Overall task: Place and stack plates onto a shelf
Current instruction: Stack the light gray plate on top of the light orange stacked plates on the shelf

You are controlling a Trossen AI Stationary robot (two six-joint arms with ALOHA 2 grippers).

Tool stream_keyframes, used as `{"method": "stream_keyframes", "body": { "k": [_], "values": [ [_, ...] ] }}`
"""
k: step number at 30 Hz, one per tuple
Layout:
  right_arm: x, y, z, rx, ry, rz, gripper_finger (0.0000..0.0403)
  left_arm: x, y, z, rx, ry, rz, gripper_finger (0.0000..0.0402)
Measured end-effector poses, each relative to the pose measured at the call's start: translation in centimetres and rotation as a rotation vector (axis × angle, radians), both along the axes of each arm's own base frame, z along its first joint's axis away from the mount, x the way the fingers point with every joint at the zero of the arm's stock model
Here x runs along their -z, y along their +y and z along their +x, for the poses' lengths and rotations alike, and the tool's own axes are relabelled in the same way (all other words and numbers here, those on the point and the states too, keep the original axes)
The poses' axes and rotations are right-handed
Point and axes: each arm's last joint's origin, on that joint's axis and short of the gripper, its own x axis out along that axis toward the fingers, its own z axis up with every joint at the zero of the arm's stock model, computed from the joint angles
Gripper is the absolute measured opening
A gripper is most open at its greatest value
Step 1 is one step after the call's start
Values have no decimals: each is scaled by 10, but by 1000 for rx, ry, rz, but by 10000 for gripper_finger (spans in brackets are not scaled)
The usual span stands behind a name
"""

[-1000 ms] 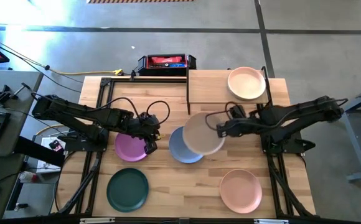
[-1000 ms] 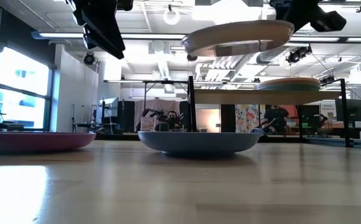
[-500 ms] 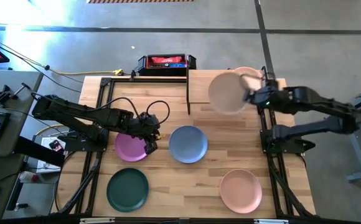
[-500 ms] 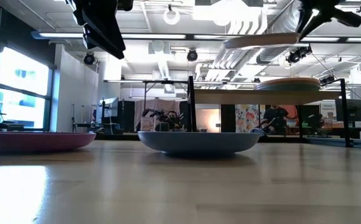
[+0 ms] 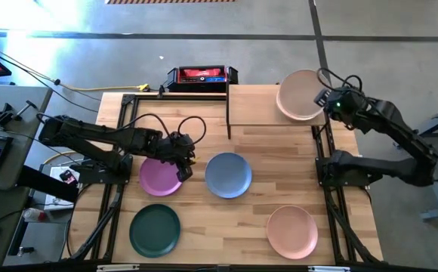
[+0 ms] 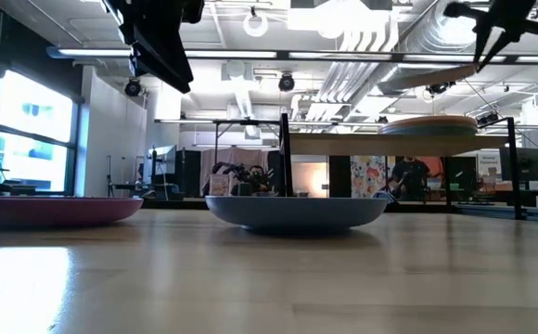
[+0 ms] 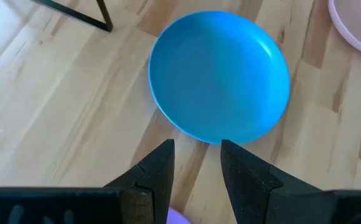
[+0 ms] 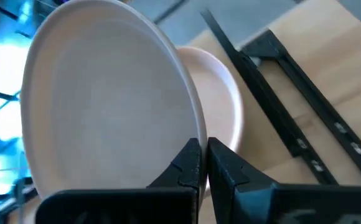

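Round matte beige plate [image 5: 297, 94] pinched at its rim by the right gripper [image 8: 202, 163], above a peach plate [image 8: 225, 112] on the light-wood shelf [image 5: 253, 106], left gripper [image 7: 196, 165] parted, empty, near smooth blue plate [image 7: 219, 76]

Left gripper [image 5: 181, 162] agape, right gripper [image 5: 323, 98] clamped

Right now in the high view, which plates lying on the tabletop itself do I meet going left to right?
Round matte dark green plate, round matte purple plate, round matte blue plate, round matte pink plate.
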Motion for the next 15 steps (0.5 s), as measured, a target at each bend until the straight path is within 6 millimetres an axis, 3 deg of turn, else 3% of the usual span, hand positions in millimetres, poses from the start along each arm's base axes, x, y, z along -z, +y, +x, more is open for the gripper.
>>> {"method": "stream_keyframes", "body": {
  "k": [6, 15],
  "values": [
    [14, -12, -6, 7, 2, 109, 0, 0, 4, 0, -15, 0, 0, 119],
    [26, -35, -8, 18, -89, 109, 0, 0, 7, 0, -22, 1, 4, 120]
  ]
}}
